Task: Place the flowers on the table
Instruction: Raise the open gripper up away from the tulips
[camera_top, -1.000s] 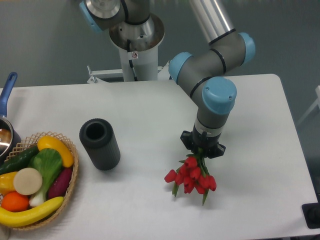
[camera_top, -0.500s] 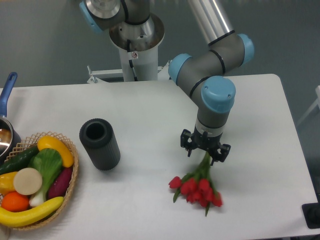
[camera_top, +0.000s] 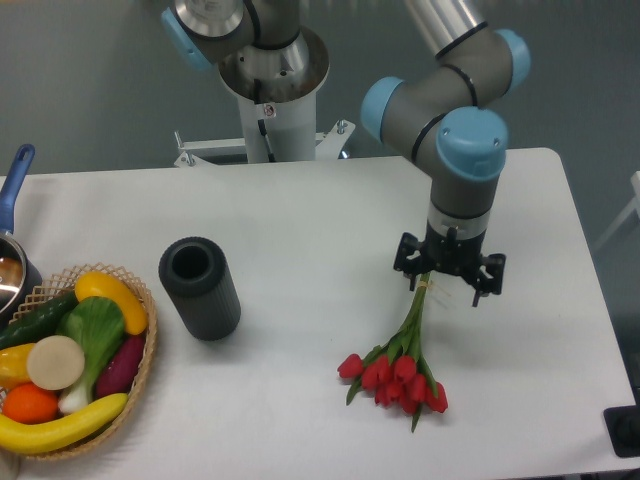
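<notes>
The flowers (camera_top: 397, 368), a bunch of red tulips with green stems, lie flat on the white table (camera_top: 300, 210), buds toward the front edge and stems pointing back toward the gripper. My gripper (camera_top: 449, 280) hangs over the stem ends with its fingers (camera_top: 408, 272) spread apart. It is open and holds nothing.
A dark grey cylinder vase (camera_top: 199, 287) stands upright left of centre. A wicker basket (camera_top: 142, 368) of toy vegetables sits at the front left. A pot with a blue handle (camera_top: 14, 187) is at the left edge. The robot base (camera_top: 272, 90) stands behind the table.
The gripper opened and let go of the flowers, which dropped flat onto the table. The gripper then moved right and back, away from the buds.
</notes>
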